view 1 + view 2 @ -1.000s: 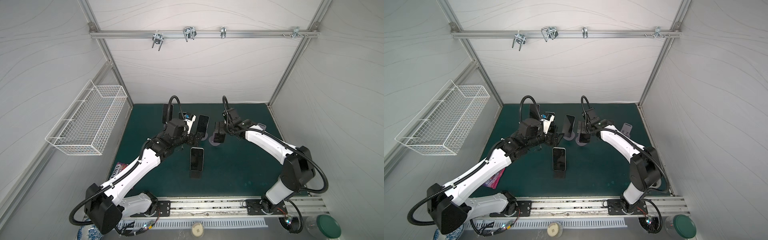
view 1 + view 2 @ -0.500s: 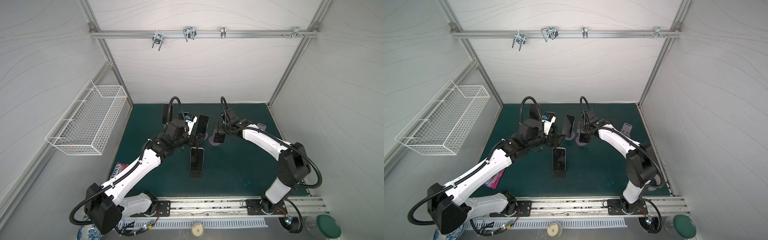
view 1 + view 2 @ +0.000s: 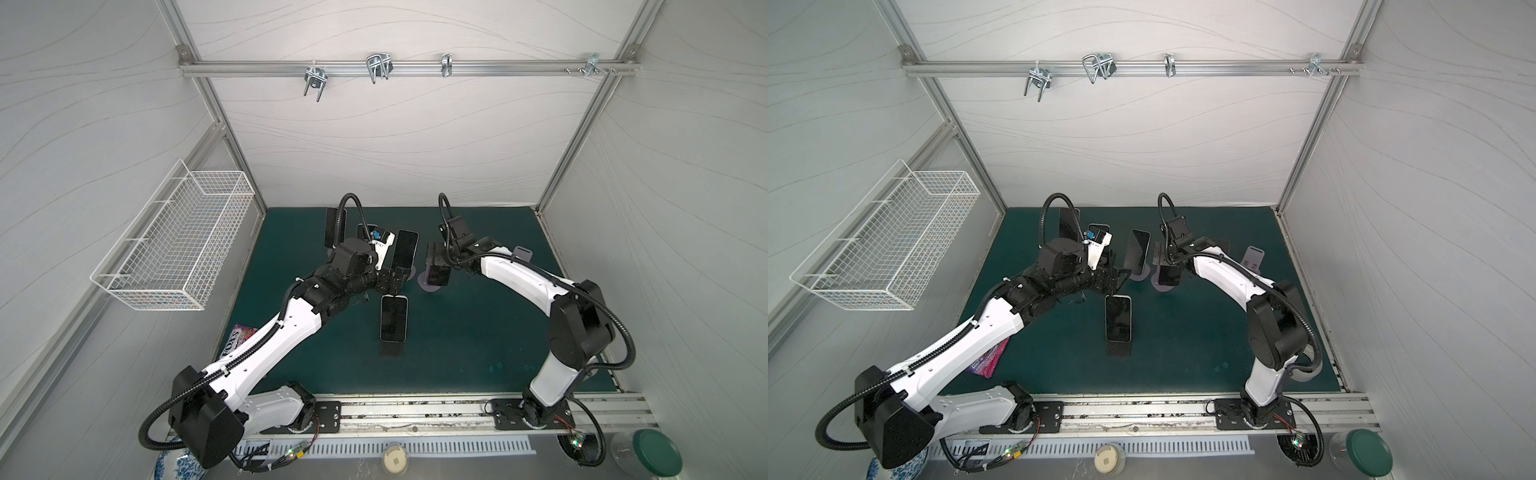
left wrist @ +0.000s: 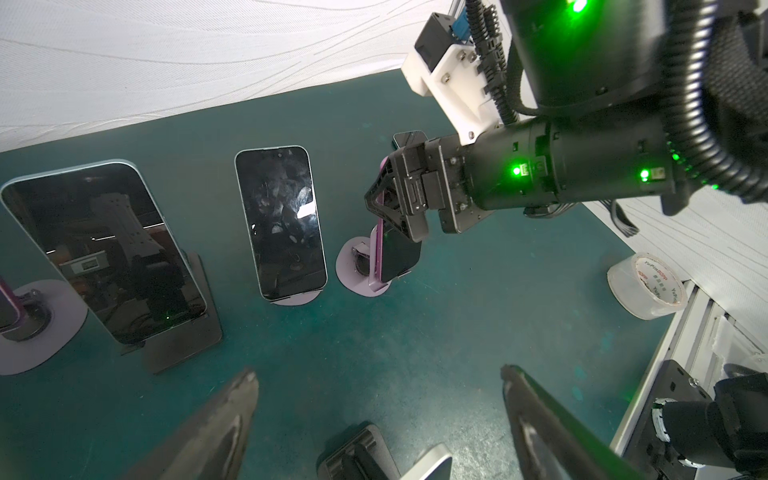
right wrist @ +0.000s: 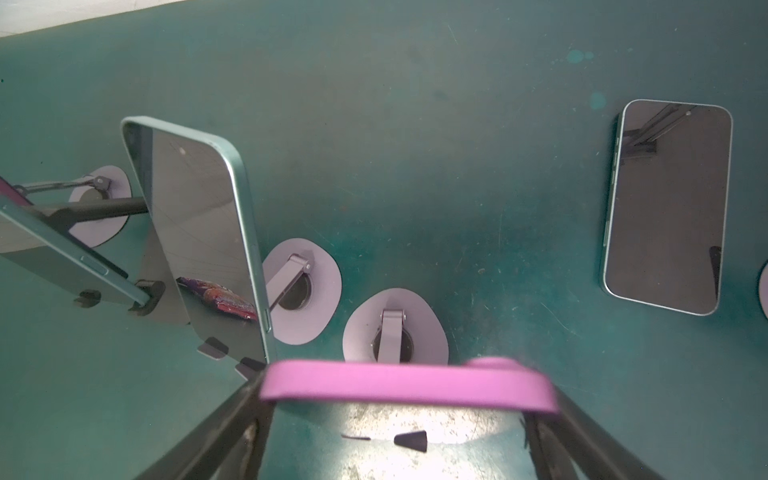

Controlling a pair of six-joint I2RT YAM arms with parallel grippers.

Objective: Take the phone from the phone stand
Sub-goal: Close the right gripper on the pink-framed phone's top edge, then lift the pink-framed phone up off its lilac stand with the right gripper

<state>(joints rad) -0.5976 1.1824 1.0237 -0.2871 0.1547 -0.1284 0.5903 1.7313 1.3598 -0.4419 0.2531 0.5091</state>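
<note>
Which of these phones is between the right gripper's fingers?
The phone in the bright pink case on a lilac stand; the right gripper straddles its top edge. The pale green phone beside it stands clear.

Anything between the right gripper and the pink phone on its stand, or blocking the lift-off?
Nothing visible. The right gripper has its fingers flanking the top edge of the pink phone, which sits on the lilac stand. The green phone on the next stand is beside it, apart, not over it.

Phone [image 5: 409, 386] matt pink case, glossy glass; stand [image 5: 428, 332] smooth lilac; mat [image 5: 415, 124] scuffed matt green; my right pincer [image 5: 401, 419] matt black.
</note>
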